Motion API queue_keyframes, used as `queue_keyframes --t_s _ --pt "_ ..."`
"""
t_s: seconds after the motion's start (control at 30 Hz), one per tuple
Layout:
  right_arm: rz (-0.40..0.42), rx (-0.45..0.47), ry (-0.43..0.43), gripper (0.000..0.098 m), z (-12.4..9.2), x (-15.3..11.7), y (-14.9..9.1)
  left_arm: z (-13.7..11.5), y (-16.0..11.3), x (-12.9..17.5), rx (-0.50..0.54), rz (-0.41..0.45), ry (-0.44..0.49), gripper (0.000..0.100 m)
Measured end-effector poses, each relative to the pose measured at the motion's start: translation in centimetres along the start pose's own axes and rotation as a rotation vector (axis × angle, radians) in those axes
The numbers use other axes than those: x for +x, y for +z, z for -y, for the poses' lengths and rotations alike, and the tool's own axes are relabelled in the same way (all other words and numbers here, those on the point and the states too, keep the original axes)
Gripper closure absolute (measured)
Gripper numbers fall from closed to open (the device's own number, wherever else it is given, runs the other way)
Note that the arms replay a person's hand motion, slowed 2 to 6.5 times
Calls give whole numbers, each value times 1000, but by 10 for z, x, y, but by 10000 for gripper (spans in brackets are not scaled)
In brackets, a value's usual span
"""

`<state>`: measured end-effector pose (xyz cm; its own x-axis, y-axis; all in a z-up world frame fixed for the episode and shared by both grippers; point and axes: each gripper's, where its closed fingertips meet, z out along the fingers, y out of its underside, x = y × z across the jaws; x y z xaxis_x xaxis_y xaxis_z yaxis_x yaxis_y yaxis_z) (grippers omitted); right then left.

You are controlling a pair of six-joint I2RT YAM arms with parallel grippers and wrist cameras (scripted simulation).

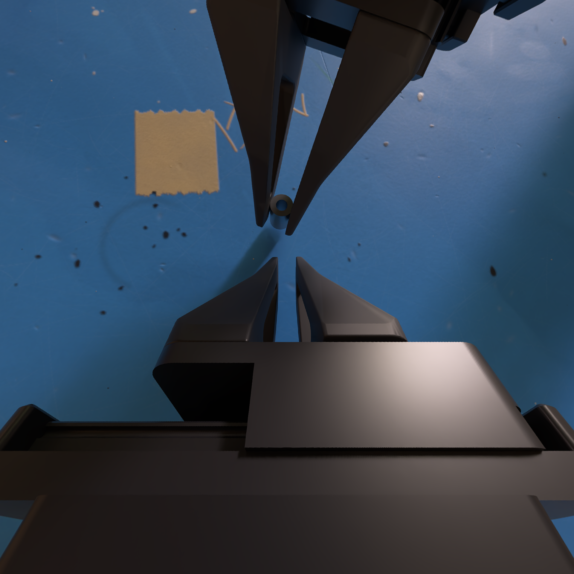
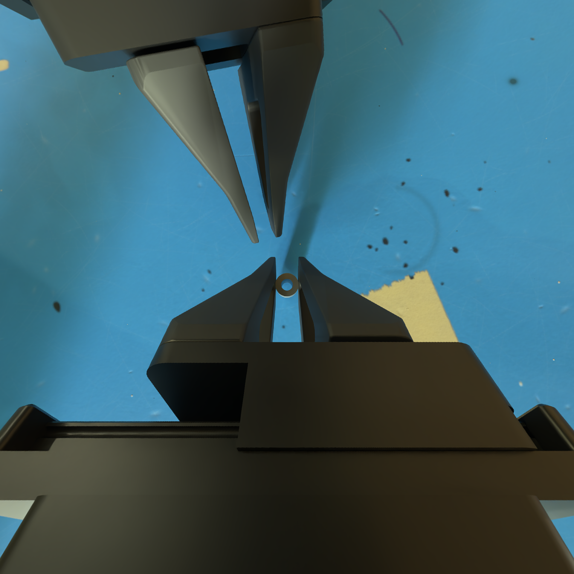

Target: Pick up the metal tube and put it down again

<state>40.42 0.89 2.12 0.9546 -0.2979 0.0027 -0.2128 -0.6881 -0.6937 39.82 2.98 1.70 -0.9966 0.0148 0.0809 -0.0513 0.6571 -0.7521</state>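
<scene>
The metal tube (image 2: 286, 285) is a short grey tube seen end-on, gripped between the fingers of my right gripper (image 2: 287, 257), which is shut on it. In the left wrist view the tube (image 1: 281, 206) shows upright between the right gripper's fingertips (image 1: 275, 230), which come down from the top. I cannot tell if it touches the blue table (image 1: 435, 217). My left gripper (image 1: 287, 258) faces it tip to tip, just short of the tube, its jaws nearly together with nothing between them. It also shows at the top of the right wrist view (image 2: 266, 238).
A tan piece of tape (image 1: 176, 152) is stuck on the blue table to the side of the grippers; it also shows in the right wrist view (image 2: 413, 310). Dark specks and a faint ring mark (image 1: 124, 242) dot the surface.
</scene>
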Motion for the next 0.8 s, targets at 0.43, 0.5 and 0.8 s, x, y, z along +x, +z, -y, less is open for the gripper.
queue_keyframes --t_s 0.43,0.5,0.8 --pt "0 0 1 859 0 0 0 0 0 0 0 0 0 908" --pt "0 0 2 859 0 0 0 0 0 0 0 0 0 908" --pt "4 -6 5 859 -2 -1 1 0 0 0 0 -1 -1 907"
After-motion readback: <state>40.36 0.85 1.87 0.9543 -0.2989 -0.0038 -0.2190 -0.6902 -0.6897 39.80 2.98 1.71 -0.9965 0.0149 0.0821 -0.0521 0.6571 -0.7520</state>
